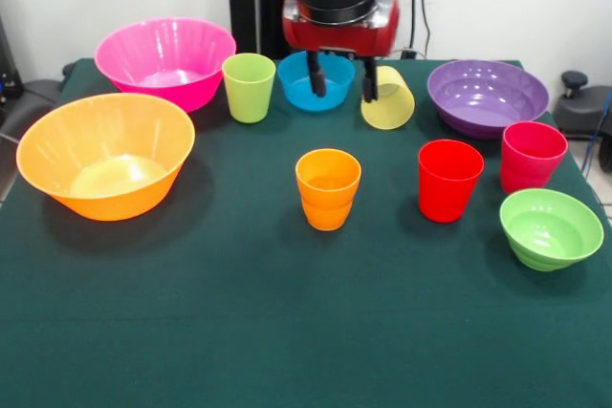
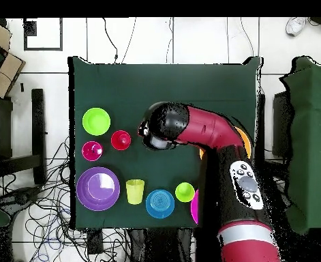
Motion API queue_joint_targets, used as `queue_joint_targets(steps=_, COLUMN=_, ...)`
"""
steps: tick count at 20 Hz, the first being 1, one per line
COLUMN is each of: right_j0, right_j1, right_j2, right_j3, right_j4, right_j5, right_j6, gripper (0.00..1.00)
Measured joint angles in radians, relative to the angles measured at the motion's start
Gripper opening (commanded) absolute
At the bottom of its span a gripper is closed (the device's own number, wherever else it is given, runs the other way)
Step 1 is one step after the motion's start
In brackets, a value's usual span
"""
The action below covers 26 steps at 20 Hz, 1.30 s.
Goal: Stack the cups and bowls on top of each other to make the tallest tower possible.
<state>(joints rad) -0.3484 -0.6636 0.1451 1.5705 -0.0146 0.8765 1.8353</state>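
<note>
My gripper (image 1: 342,96) hangs open and empty from the top of the front view, high over the table. Its fingers (image 1: 316,75) show in front of the small blue bowl (image 1: 292,83) and the pale yellow cup (image 1: 392,107), which lies on its side. The orange ribbed cup (image 1: 328,188) stands upright alone at mid-table; in the overhead view the arm (image 2: 210,133) hides it. The red cup (image 1: 449,179), pink-red cup (image 1: 532,155) and small light green bowl (image 1: 551,226) stand apart at the right. The lime green cup (image 1: 249,86) stands by the blue bowl. Nothing is stacked.
The large orange bowl (image 1: 105,155) and large pink bowl (image 1: 164,59) sit at the left, the purple bowl (image 1: 487,95) at the back right. All rest on the green table cloth (image 1: 287,332). Overhead, cables lie on the floor (image 2: 47,211) beside the table.
</note>
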Motion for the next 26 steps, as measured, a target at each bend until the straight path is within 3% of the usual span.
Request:
queue_joint_targets(steps=14, right_j0=0.064, right_j1=0.016, right_j2=-0.004, right_j3=-0.052, right_j4=0.059, right_j5=0.016, right_j6=0.0, gripper=1.0)
queue_joint_targets(steps=26, right_j0=0.135, right_j1=0.134, right_j2=-0.026, right_j3=-0.184, right_j4=0.099, right_j5=0.016, right_j6=0.052, gripper=1.0)
